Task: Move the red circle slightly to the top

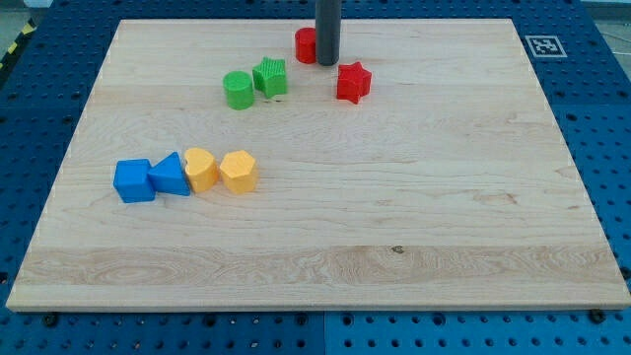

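Red circle (307, 44) touched by my tip (327, 63) on its lower right — no claw fitted; upward push apparently barely begun.

— Where's the rod now?
— Standing straight up near the view's top, about at the centre from left to right, its upper part cut off by the frame's edge.
— And my tip (327, 64)?
— Down at the board's surface, dark and blunt, the shaft above it plumb, with no lean to either side that I can see
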You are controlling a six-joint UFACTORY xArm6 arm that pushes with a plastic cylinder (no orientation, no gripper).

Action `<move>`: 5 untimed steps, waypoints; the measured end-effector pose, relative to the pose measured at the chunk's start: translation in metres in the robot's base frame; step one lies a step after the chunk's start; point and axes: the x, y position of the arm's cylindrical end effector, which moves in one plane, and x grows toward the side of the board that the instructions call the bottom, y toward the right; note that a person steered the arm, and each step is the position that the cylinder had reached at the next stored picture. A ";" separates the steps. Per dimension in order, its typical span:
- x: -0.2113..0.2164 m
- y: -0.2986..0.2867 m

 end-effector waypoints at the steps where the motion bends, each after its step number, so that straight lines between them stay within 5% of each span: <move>1: -0.001 0.000; 5: -0.010 -0.002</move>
